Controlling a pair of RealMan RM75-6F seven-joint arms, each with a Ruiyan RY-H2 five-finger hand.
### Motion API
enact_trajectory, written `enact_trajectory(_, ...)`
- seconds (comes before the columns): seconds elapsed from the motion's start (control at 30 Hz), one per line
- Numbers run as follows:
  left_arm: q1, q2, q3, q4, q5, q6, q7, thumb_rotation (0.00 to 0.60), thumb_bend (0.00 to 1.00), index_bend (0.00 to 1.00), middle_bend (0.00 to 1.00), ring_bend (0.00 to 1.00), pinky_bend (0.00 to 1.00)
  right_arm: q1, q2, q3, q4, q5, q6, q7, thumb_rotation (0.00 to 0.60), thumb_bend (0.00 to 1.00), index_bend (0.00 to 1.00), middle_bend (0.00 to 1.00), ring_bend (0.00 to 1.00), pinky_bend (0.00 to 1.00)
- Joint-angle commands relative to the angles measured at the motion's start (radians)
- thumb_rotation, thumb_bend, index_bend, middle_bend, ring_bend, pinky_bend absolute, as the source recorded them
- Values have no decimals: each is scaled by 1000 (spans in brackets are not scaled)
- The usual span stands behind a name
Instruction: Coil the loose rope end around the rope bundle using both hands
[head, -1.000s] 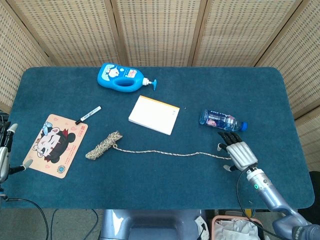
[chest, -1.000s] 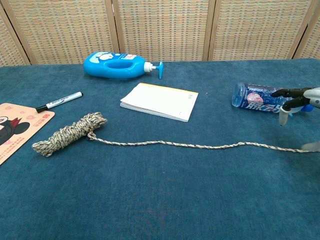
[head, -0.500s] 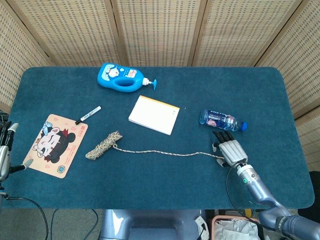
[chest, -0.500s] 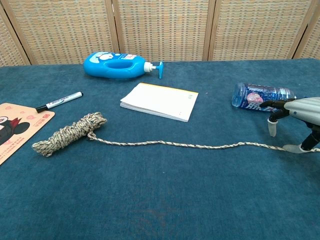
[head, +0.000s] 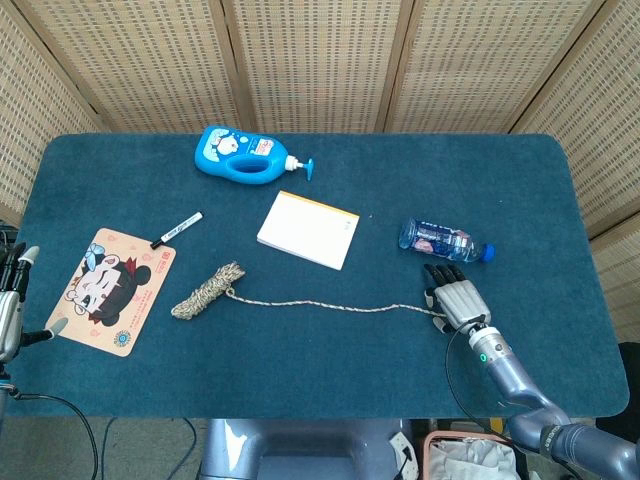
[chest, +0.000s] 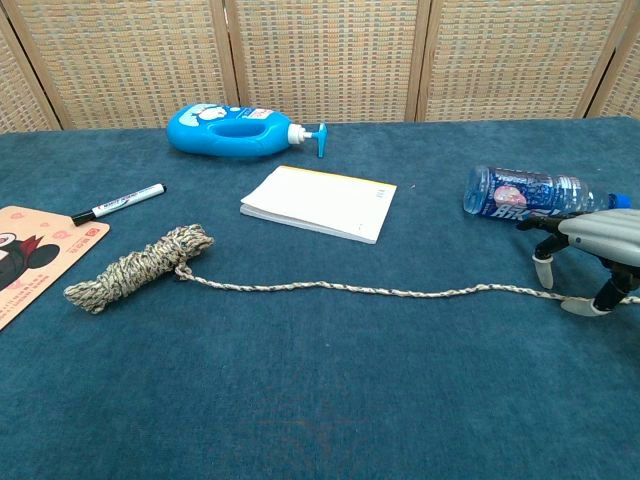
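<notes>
The rope bundle (head: 207, 291) lies left of centre on the blue table, and it also shows in the chest view (chest: 140, 266). Its loose strand (chest: 400, 292) runs right across the cloth to its end under my right hand (chest: 592, 248). That hand (head: 455, 298) arches over the rope end with its fingers apart and its fingertips (chest: 545, 272) down at the cloth; the rope passes between them and is not visibly pinched. My left hand (head: 10, 305) hangs off the table's left edge, fingers spread, holding nothing, far from the bundle.
A water bottle (chest: 525, 193) lies just behind my right hand. A notepad (head: 308, 229) sits at the centre, and a blue pump bottle (head: 243, 155) lies at the back. A marker (head: 177, 229) and a cartoon card (head: 110, 288) lie to the left of the bundle.
My right hand has moved left and down onto the rope's loose end, and its fingertips now reach the cloth. The rope, bundle and left hand have stayed put.
</notes>
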Motion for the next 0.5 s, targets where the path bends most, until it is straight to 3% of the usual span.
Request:
enact_trajectory(0.03,0,-1,0,0,0,-1,0,600,0,0,0,0,0,3,-3,0,5,5,-3,0,600,337,475,0,0,0)
enact_trajectory(0.5,-5,-7,5,7,4,-8,6,600,0,0,0,0,0,14,15,-15,16,39,-46,-18,600,366,511,0,0,0)
